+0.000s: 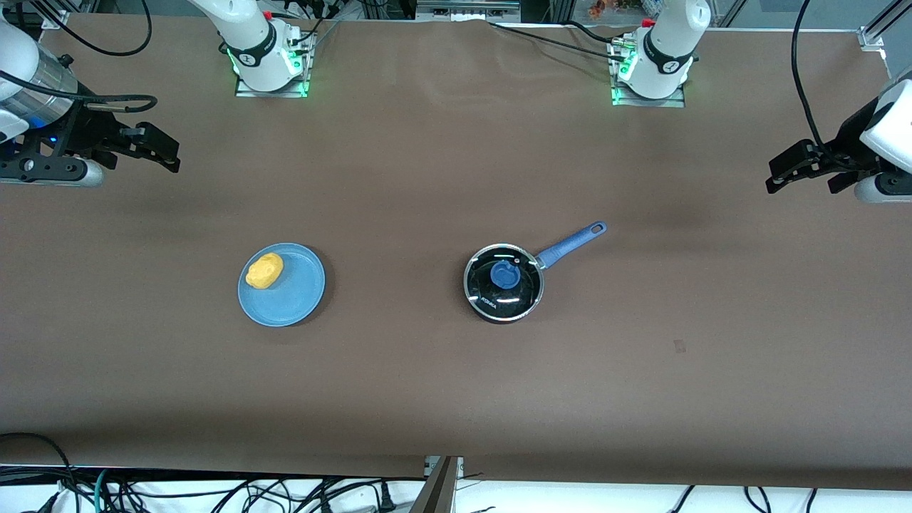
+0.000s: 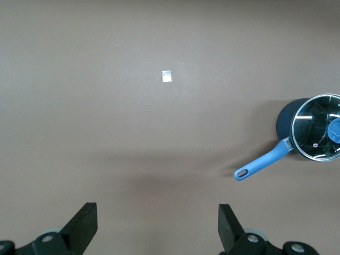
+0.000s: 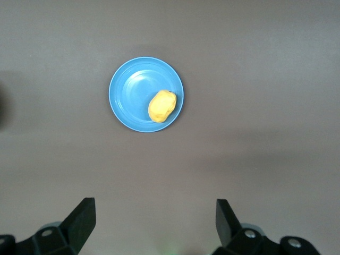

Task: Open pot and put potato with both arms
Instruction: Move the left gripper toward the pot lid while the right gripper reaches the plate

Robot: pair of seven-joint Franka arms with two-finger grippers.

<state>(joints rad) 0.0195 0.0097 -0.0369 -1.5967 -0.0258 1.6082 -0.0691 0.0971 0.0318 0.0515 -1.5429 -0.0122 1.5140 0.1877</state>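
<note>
Pot (image 1: 504, 283) is sitting mid-table w/ lid (image 1: 504, 279) on, handle (image 1: 570, 246) angling toward the left arm's end, probably for that arm's reach. Potato (image 1: 264, 271) is lying on plate (image 1: 282, 285) toward the right arm's end, well apart from pot. Left gripper (image 1: 784, 177) is hanging over bare table at its end, fingers spread wide, holding nothing. Right gripper (image 1: 167, 153) is doing likewise at its end: wide apart, empty, touching nothing. Task not yet begun.
</note>
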